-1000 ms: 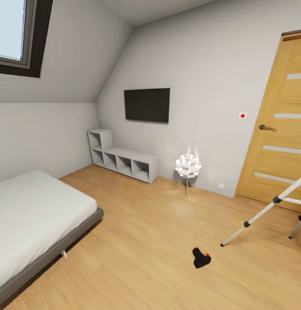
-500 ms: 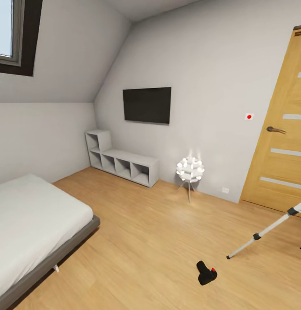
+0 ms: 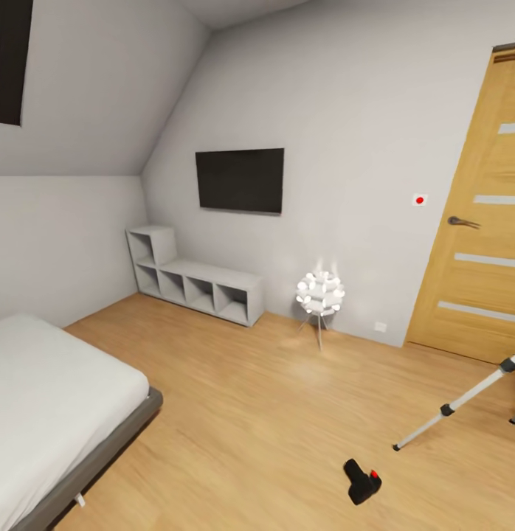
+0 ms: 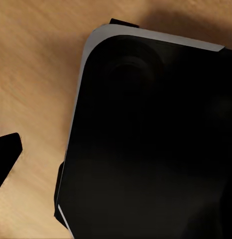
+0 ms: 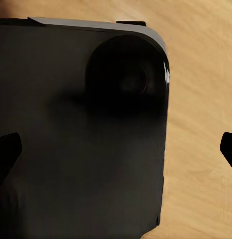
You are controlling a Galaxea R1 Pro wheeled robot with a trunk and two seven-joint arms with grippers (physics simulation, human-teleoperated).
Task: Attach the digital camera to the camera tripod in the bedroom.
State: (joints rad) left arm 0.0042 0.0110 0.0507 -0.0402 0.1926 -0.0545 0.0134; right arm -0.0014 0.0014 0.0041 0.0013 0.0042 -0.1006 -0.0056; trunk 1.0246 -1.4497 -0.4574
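Observation:
The digital camera (image 3: 362, 481), small and black with a red dot, lies on the light wood floor at the lower right of the head view. Just right of it, one silver-white leg of the camera tripod (image 3: 457, 402) slants up to the picture's edge; its head is out of view. In the left wrist view my left gripper (image 4: 116, 149) hangs over the robot's dark base (image 4: 156, 139), with one fingertip (image 4: 6, 154) far out at the edge. My right gripper (image 5: 116, 152) is open and empty over the same base (image 5: 81, 129), its fingertips (image 5: 6, 154) wide apart.
A grey bed (image 3: 51, 398) fills the lower left. White cube shelves (image 3: 195, 284) and a wall television (image 3: 240, 180) stand at the back, with a small glowing floor lamp (image 3: 320, 293) beside them. A wooden door (image 3: 482, 221) is at the right. Open wood floor lies between bed and camera.
The whole head view has shifted: the skylight has slid off to the left and the camera and tripod leg sit lower in the picture. Nothing in the room itself has moved.

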